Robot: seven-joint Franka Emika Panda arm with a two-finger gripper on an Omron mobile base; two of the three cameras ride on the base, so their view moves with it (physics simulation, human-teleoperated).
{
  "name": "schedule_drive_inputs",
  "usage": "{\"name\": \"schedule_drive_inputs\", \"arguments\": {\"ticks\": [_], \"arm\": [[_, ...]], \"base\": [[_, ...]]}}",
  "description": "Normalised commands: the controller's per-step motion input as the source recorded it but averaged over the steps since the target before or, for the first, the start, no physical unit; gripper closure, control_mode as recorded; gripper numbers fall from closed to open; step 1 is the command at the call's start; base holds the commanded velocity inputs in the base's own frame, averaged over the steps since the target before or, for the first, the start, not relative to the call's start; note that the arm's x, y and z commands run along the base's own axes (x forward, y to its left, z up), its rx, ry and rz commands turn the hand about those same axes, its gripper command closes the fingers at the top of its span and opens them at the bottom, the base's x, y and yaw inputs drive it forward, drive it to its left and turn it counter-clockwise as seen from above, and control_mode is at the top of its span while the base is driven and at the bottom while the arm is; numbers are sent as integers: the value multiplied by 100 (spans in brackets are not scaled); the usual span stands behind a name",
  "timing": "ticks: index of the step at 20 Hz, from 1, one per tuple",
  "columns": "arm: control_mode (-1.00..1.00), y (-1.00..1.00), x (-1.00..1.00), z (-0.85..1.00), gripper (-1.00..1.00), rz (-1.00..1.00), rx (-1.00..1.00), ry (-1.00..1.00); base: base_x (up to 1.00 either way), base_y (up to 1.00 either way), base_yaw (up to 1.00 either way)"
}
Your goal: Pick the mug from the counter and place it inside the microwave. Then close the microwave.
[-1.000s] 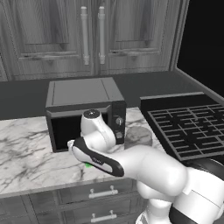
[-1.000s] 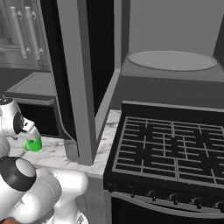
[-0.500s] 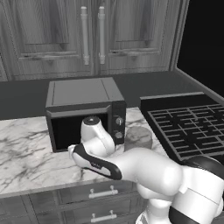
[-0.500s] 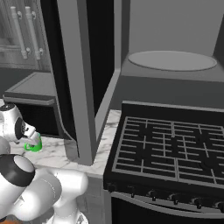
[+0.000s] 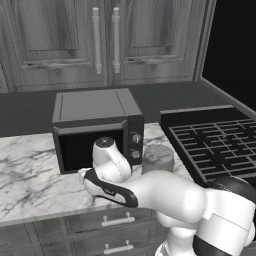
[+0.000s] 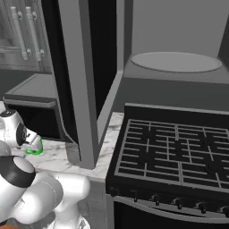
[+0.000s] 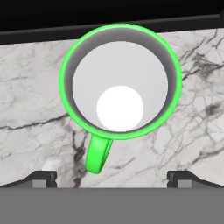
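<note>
The green mug [image 7: 120, 65] stands upright on the marbled counter [image 7: 35, 96], seen straight from above, its whitish inside showing and its handle [image 7: 98, 155] pointing to the bottom of the hand view. My gripper [image 7: 112, 177] hangs open right over it, with one fingertip [image 7: 41, 177] out past the mug on each side and nothing between them. In the right base view the mug [image 6: 33, 146] peeks out green under my hand. The microwave [image 5: 95, 107] stands just behind with its dark-windowed door [image 6: 76, 80] shut. My arm hides the mug in the left base view.
A grey marbled jar [image 5: 157, 159] stands on the counter [image 5: 30, 185] right of the microwave. A black stove [image 5: 215, 145] with grates fills the right side. Dark drawers [image 5: 117, 220] run under the counter's front edge, and cabinets [image 5: 105, 40] hang above.
My hand has come down toward the counter over the mug, and the arm now covers the mug in the left base view. The jaws have stayed open.
</note>
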Motion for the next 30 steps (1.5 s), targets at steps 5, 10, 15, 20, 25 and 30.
{"name": "schedule_drive_inputs", "arguments": {"ticks": [5,10,15,20,25,30], "arm": [[-100,0,9,-11,-100,-1,0,-3],[-100,5,14,-8,-100,-3,0,-3],[-100,9,1,0,-100,-3,0,0],[-100,9,3,0,-100,-3,0,0],[-100,1,0,0,-100,-1,0,0],[-100,0,0,0,-100,0,0,0]], "base": [[0,0,0],[0,0,0],[0,0,0],[0,0,0],[0,0,0],[0,0,0]]}}
